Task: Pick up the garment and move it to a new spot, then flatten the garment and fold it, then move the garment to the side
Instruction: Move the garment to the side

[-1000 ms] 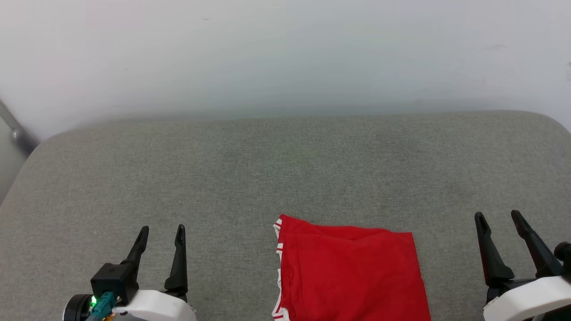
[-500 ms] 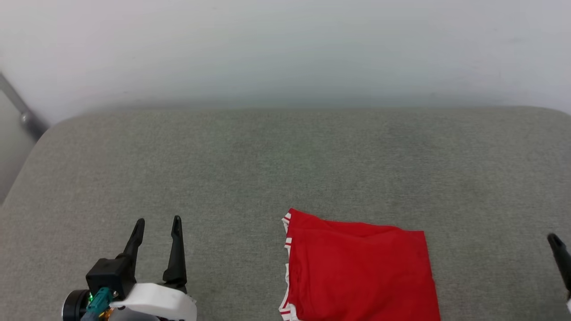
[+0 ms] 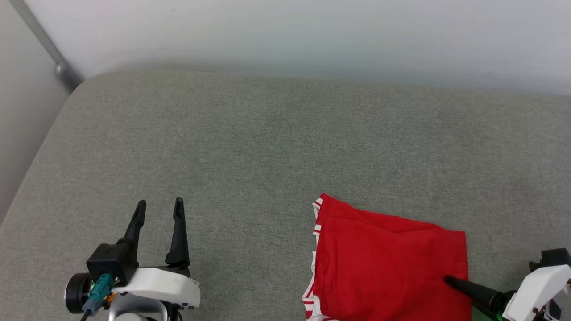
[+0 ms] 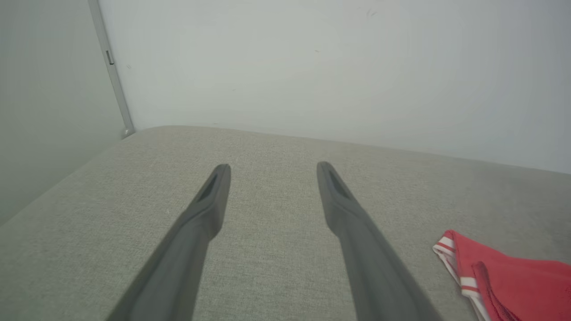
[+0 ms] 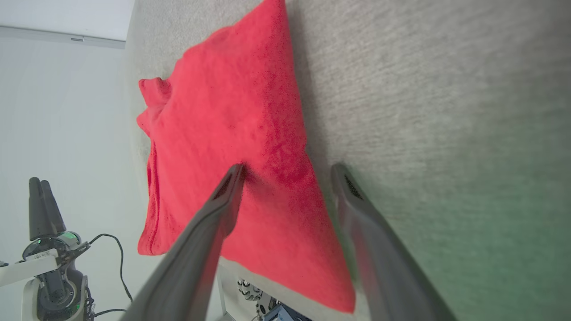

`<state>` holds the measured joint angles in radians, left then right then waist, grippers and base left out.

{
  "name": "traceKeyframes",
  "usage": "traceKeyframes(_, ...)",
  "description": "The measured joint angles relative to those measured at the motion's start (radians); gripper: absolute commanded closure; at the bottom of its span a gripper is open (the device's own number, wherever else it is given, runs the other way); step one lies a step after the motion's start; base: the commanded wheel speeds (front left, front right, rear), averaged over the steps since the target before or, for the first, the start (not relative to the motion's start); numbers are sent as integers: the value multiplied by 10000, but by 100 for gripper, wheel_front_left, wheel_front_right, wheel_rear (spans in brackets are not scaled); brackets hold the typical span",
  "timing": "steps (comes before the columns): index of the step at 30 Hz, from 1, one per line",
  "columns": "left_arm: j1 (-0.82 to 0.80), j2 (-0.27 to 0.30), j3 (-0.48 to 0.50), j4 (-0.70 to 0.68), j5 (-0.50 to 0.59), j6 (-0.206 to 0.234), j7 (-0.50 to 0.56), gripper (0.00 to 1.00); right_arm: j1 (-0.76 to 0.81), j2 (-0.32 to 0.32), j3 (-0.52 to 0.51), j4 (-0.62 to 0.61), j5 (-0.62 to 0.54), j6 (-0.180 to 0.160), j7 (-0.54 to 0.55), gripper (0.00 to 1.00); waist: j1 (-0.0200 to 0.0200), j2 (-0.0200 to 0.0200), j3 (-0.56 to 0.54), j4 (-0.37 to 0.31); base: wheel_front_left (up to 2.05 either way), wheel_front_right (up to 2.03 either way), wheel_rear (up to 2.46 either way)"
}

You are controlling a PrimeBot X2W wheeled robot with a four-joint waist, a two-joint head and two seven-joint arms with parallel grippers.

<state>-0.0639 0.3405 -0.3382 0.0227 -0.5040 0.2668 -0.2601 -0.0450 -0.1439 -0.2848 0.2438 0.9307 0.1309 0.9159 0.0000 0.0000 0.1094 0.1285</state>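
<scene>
Garment (image 3: pixel 388 263) lies at the near right of the grey cushion (image 3: pixel 267 156). The right gripper (image 5: pixel 287 169) reaches in low from the right with its fingers spread. It straddles the cloth's right edge, one finger over red and the other over grey. The left gripper (image 3: pixel 159 201) hovers well apart to the left, spread and empty. A pale wall (image 3: pixel 312 35) stands behind. The cloth is a folded red rectangle with red-and-white striped trim on its left edge.

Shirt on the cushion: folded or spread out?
Folded. The shirt lies as a compact red rectangle on the grey cushion, layers stacked along its striped edge; no sleeves stick out, no lettering shows.
</scene>
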Motion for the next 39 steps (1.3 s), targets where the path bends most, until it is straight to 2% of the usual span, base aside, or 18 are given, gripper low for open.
traceKeyframes(7,-224,-4,117,105,136,-199,0,0,-627,412,-148,1204,1210,8,431,0,0,0,296,311,0,0,0)
traceKeyframes(8,-244,-6,121,119,163,-203,0,0,-680,433,-121,1302,1308,8,443,47,0,0,306,336,0,0,0)
traceKeyframes(9,-245,-13,115,134,169,-215,-2,0,-723,439,-73,1361,1384,8,451,70,-1,0,313,351,0,0,0)
traceKeyframes(10,-244,-19,117,151,186,-226,0,0,-756,447,-2,1375,1453,8,447,100,0,0,317,357,0,0,0)
traceKeyframes(15,-234,2,153,219,274,-249,-2,0,-770,380,545,1218,1519,0,259,100,0,0,179,260,0,0,0)
traceKeyframes(17,-216,23,136,249,326,-265,-2,0,-767,146,913,953,1350,0,42,100,0,0,75,171,0,0,0)
traceKeyframes(23,-16,65,71,280,372,-286,-15,0,-820,-836,2615,221,-303,2,-989,100,0,0,-276,-381,0,0,0)
traceKeyframes(30,-11,153,-33,174,499,-336,-15,0,-1991,-1547,3894,531,-2646,2,-1948,100,0,0,-339,-1600,0,0,0)
traceKeyframes(36,-802,309,-174,-128,853,-483,35,0,-3767,-1797,4192,1430,-3743,2,-2589,100,0,1,221,-2935,0,0,0)
traceKeyframes(39,-1614,359,-376,-305,1103,-681,136,0,-4455,-2222,4034,2151,-4215,2,-2968,100,0,0,851,-3424,0,0,0)
